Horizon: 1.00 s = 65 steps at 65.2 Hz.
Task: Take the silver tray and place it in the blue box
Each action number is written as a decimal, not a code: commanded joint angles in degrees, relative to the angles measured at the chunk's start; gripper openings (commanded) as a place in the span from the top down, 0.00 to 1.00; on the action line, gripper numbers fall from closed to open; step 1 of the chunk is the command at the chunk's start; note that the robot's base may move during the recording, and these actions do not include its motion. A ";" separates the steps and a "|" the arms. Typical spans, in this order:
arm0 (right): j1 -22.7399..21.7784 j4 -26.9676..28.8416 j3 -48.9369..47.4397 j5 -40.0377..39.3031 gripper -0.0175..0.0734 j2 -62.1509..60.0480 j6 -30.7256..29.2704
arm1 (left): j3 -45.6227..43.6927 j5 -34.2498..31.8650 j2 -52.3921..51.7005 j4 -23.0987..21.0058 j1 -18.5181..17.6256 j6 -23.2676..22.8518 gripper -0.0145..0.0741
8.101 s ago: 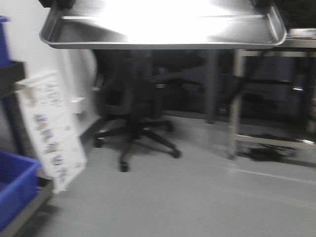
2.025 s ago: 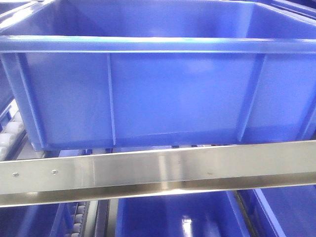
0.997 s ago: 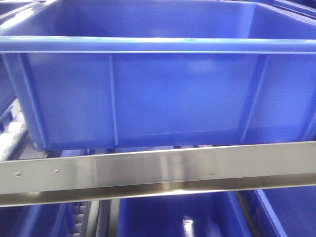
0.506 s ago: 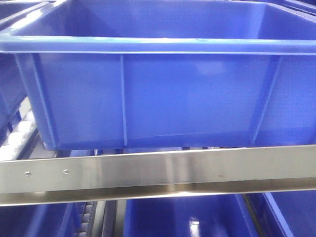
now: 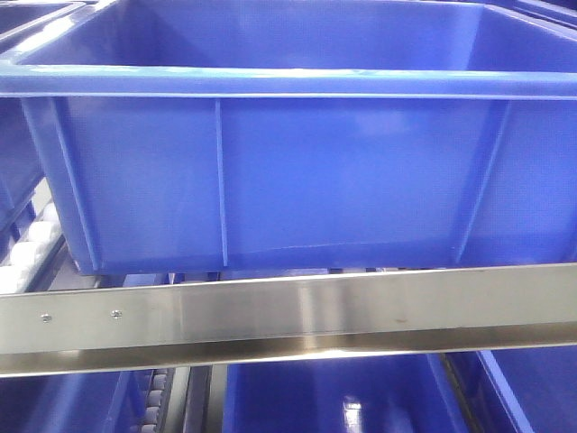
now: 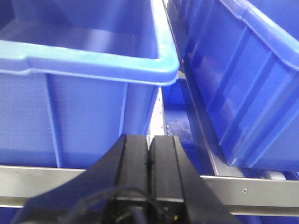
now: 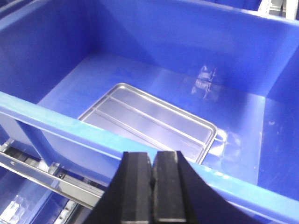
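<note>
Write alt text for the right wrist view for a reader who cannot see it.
A ribbed silver tray lies flat on the bottom of a deep blue box, seen from just outside the box's near rim. The right gripper, black with its jaws closed together and holding nothing, fills the lower middle of the picture.

A steel rail (image 5: 297, 316) runs across the front edge of a rack, with two screws near its left end. Behind it white rollers (image 5: 22, 253) line the left side. The blue box (image 5: 297, 162) sits on this level, just behind the rail, and another blue crate (image 6: 243, 79) stands just beside it. Below the rail (a lower level) more blue bins (image 5: 334, 397) show.
</note>
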 commanded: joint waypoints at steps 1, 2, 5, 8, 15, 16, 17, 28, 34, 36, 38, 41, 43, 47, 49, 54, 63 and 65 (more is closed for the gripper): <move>0.02 -1.09 -1.71 -4.22 0.75 -0.17 -0.66 | -0.13 -4.59 -1.00 -0.57 0.07 0.20 0.95; 0.02 -1.09 -1.71 -4.22 0.75 -0.17 -0.66 | -0.13 -4.59 -1.00 -0.57 0.07 0.20 0.95; 0.02 -1.09 -1.71 -4.22 0.75 -0.17 -0.66 | -0.13 -4.59 -1.00 -0.57 0.07 0.20 0.95; 0.02 -1.09 -1.71 -4.22 0.75 -0.17 -0.66 | -0.13 -4.59 -1.00 -0.57 0.07 0.20 0.95; 0.02 -1.09 -1.71 -4.23 0.75 -0.17 -0.66 | -0.13 -4.59 -1.00 -0.57 0.07 0.20 0.95; 0.02 -1.09 -1.71 -4.23 0.75 -0.17 -0.66 | -0.13 -4.59 -1.00 -0.57 0.07 0.20 0.95; 0.02 -1.09 -1.71 -4.23 0.75 -0.17 -0.66 | -0.13 -4.59 -1.00 -0.57 0.07 0.20 0.95; -1.06 2.74 -1.69 -2.83 0.75 -0.65 -3.96 | -0.13 -4.59 -1.00 -0.57 0.07 0.20 0.95; -4.28 11.52 -1.41 0.20 0.75 -3.04 -13.92 | -0.13 -4.59 -1.00 -0.57 0.07 0.20 0.95; -5.97 14.98 -1.02 0.61 0.75 -4.10 -17.31 | -0.13 -4.59 -1.00 -0.57 0.07 0.20 0.95; -7.89 18.01 -0.18 0.44 0.75 -5.72 -21.31 | -0.13 -4.59 -1.00 -0.57 0.07 0.20 0.95; -10.32 20.51 1.36 -0.31 0.75 -8.15 -25.08 | -0.13 -4.59 -1.00 -0.57 0.07 0.20 0.95; -12.02 21.38 3.06 -1.30 0.75 -9.66 -26.95 | -0.13 -4.59 -1.00 -0.57 0.07 0.20 0.95; -16.22 21.54 6.97 -4.18 0.75 -13.31 -27.48 | -0.13 -4.59 -1.00 -0.57 0.07 0.20 0.95; -17.91 21.54 8.99 -5.59 0.75 -15.51 -27.48 | -0.13 -4.59 -1.00 -0.57 0.07 0.20 0.95; -22.21 22.29 14.98 -8.50 0.75 -20.30 -27.38 | -0.13 -4.59 -1.00 -0.57 0.07 0.20 0.95; -28.07 25.97 25.46 -11.60 0.75 -30.98 -27.38 | -0.13 -4.59 -1.00 -0.57 0.07 0.20 0.95; -29.05 26.19 27.98 -12.47 0.75 -33.20 -27.38 | -0.13 -4.59 -1.00 -0.57 0.07 0.20 0.95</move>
